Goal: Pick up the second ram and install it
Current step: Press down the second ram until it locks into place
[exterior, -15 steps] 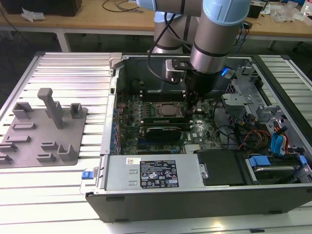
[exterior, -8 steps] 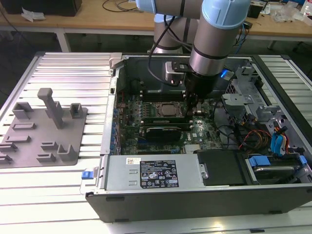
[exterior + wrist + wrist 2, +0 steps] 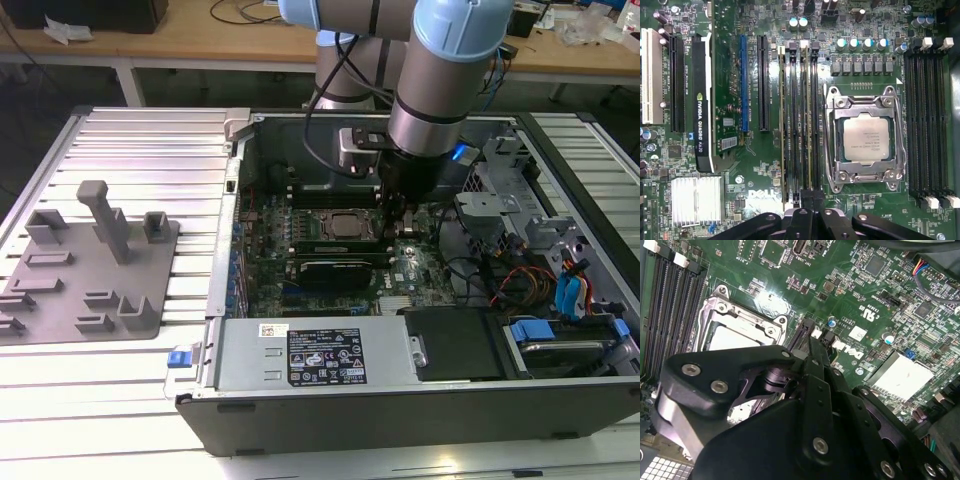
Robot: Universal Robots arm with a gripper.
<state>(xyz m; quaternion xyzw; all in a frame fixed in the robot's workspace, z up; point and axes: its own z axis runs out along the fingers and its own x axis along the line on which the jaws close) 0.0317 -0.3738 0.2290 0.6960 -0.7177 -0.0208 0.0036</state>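
Here — second ram [image 3: 808,120] upright in motherboard slot [image 3: 815,120]

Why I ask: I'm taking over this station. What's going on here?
A Universal Robots arm reaches into an open computer case. Its end effector sits over the motherboard, at the end of the second ram, which stands in a slot beside another RAM stick, next to the processor. Whether it is fully seated is unclear.

A pale ribbed metal tabletop [image 3: 140,150] spreads under bright overhead light; behind it runs a wooden workbench [image 3: 200,45] strewn with cables, dark floor [image 3: 60,95] showing beneath on the exterior view's left.
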